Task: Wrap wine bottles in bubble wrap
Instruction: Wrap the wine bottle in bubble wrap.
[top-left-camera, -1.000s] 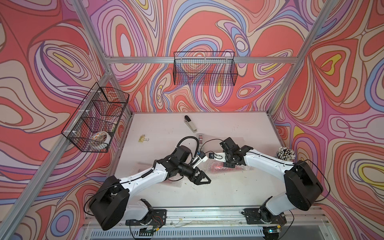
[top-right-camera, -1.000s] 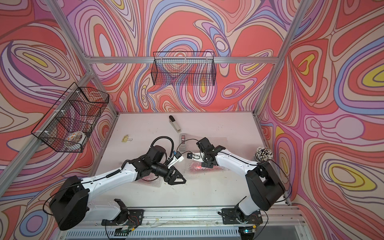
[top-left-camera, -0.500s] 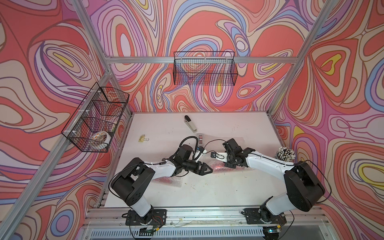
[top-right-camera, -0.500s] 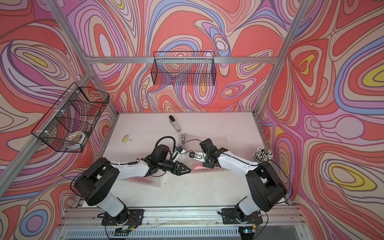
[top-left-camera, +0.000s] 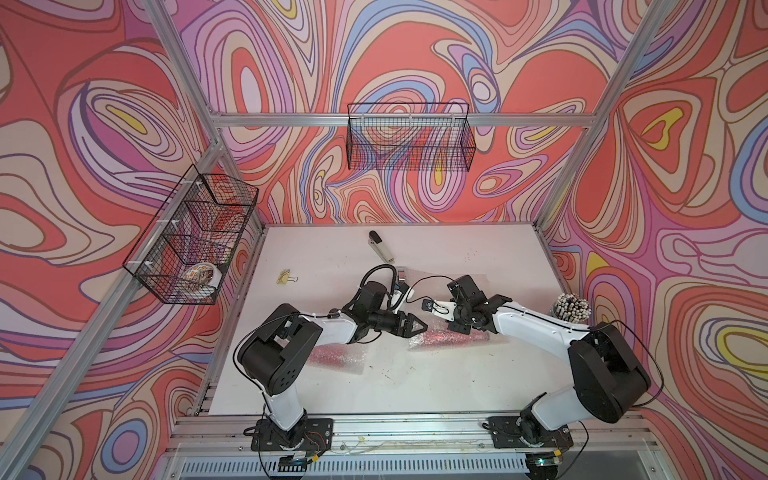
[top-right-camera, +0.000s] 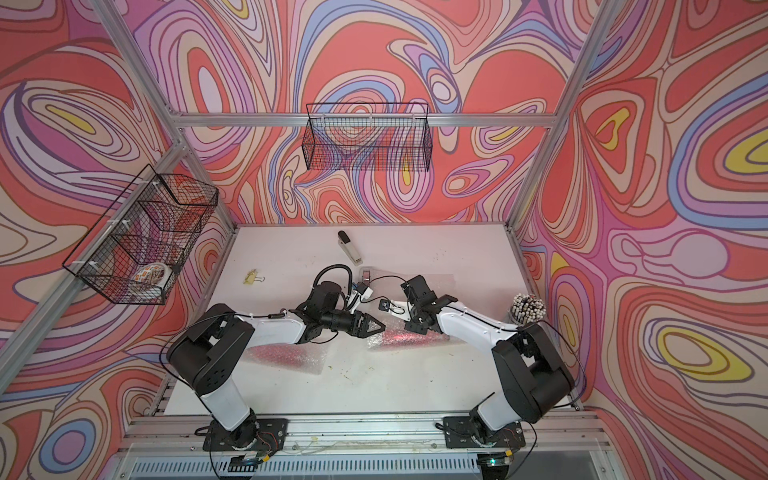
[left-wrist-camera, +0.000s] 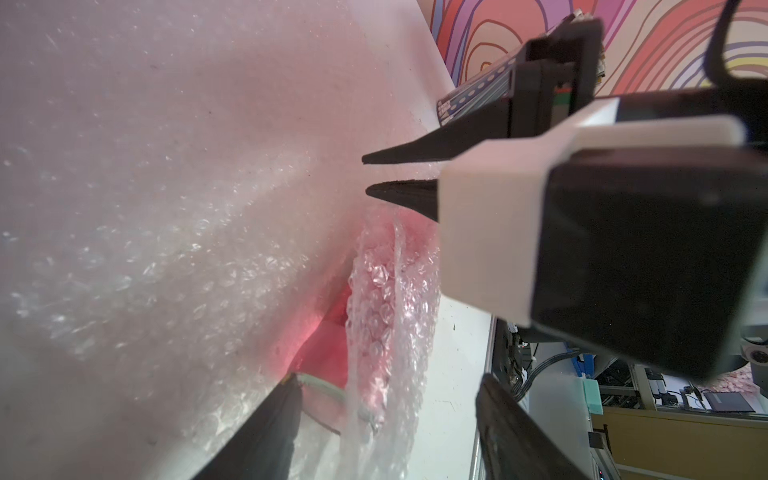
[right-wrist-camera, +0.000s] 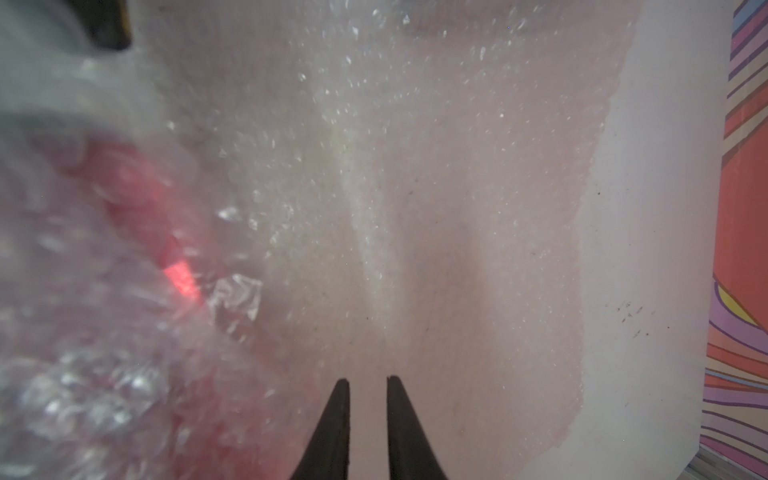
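Wine bottle (top-left-camera: 440, 338), half rolled in bubble wrap (right-wrist-camera: 457, 166), lies mid-way across the surface (top-left-camera: 415, 386), long axis side to side. Left fingers (left-wrist-camera: 266, 436) spread astride its left-arm end, nearest. Right fingers (right-wrist-camera: 332, 424) almost together, pinching nothing, over the unrolled wrap beside it.

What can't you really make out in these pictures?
Red-liquid glass bottle inside clear bubble wrap: cap and label obscured by film, every view.
Second pink wrapped bundle: one end under the white left arm, both top views.
Patterned round object in black wire basket: too small, behind mesh.
Bunch of white-tipped sticks: too small to identify.
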